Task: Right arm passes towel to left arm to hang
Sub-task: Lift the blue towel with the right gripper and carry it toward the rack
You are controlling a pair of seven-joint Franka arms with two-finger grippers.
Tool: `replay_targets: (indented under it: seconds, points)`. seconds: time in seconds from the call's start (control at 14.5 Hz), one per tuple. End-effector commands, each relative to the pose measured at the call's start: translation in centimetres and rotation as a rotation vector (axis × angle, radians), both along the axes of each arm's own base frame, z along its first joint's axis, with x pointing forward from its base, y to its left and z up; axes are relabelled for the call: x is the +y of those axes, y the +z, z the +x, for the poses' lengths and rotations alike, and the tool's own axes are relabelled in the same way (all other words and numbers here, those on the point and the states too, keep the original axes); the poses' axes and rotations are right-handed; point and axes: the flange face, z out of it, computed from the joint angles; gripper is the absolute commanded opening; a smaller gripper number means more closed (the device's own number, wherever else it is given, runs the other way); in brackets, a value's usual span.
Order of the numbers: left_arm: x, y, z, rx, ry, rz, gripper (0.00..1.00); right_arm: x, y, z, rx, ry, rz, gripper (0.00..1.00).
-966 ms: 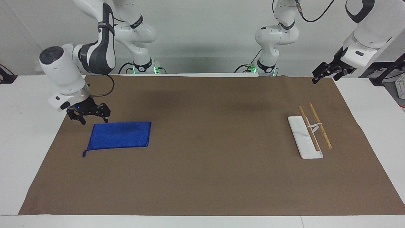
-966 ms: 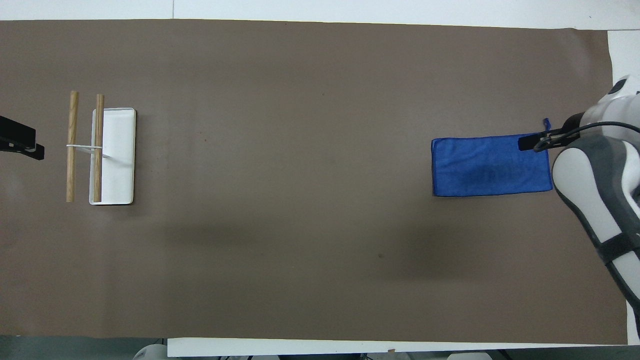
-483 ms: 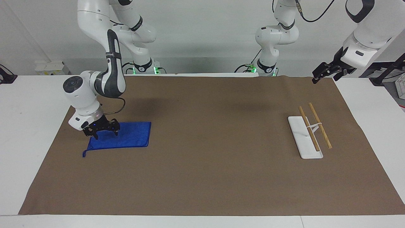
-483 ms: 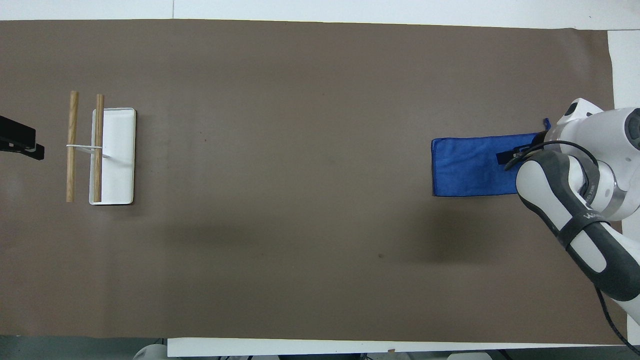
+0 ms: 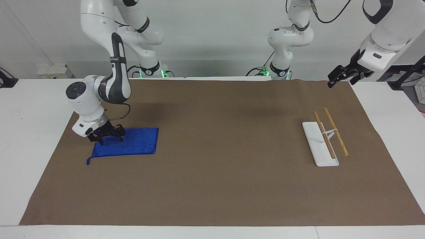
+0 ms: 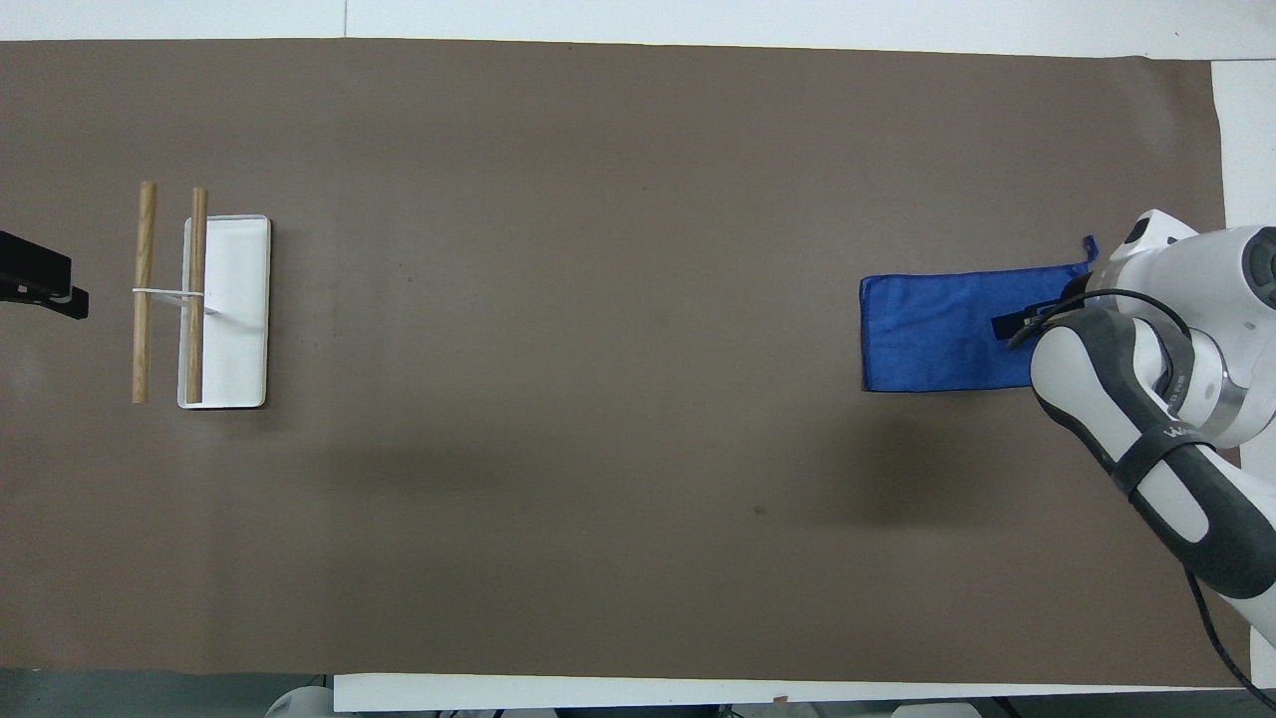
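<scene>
My right arm (image 5: 114,71) bends down from its base at the robots' edge of the bench, elbow high, forearm dropping steeply to a wrist that tilts toward the right arm's end. My right gripper (image 5: 108,136) sits low on the blue towel (image 5: 132,143), at the towel's end nearest the right arm's end of the bench, its broad black fingers (image 5: 99,140) spread and pressing down on the cloth without yet having closed on it. In the overhead view my forearm covers that end of the towel (image 6: 937,334), and only a black finger tip (image 6: 1009,325) pokes out over the blue.

The towel lies flat on the brown mat (image 5: 215,186), near the mat's corner at the right arm's end, its thin loop tail (image 5: 88,161) trailing off the corner farthest from the robots.

My left arm (image 5: 382,36) waits, its slim left gripper (image 5: 335,79) hanging in the air over the mat's corner at the left arm's end by the robots' edge; it is fully open.

Toward that same end stands the white towel rack (image 5: 320,143) with its two wooden bars (image 5: 335,131), well apart from the towel. Between towel and rack the mat is bare and wide, and a white strip of table (image 5: 20,139) borders the mat at each end.
</scene>
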Motion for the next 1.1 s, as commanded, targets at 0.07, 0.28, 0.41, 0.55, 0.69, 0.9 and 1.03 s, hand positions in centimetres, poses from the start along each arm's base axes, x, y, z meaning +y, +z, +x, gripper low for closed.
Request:
replay_targets:
  seconds: [0.07, 0.28, 0.41, 0.55, 0.69, 0.9, 1.03]
  points:
    - [0.2, 0.0, -0.4, 0.000, 0.002, -0.009, 1.00, -0.3, -0.5, -0.2, -0.017, 0.009, 0.011, 0.92]
    - [0.2, 0.1, -0.4, -0.001, 0.002, -0.009, 1.00, -0.2, -1.3, -0.4, -0.002, 0.010, 0.013, 0.86]
    - [0.2, 0.1, -0.4, -0.001, 0.002, -0.009, 1.00, -0.2, -1.4, -0.5, 0.001, 0.010, 0.013, 0.84]
    - [0.2, 0.0, -0.4, 0.000, 0.004, -0.009, 1.00, -0.2, -1.4, -0.5, 0.001, 0.010, 0.013, 0.79]
    - [0.2, 0.1, -0.4, -0.001, 0.002, -0.009, 1.00, -0.1, -1.4, -0.5, 0.004, 0.010, 0.014, 0.46]
    - [0.2, 0.1, -0.4, -0.001, 0.002, -0.009, 1.00, 0.3, -1.0, 0.0, -0.006, 0.000, 0.015, 0.00]
    - [0.2, 0.1, -0.4, -0.001, 0.001, -0.009, 1.00, 0.5, -0.6, 0.0, -0.012, -0.044, 0.049, 0.00]
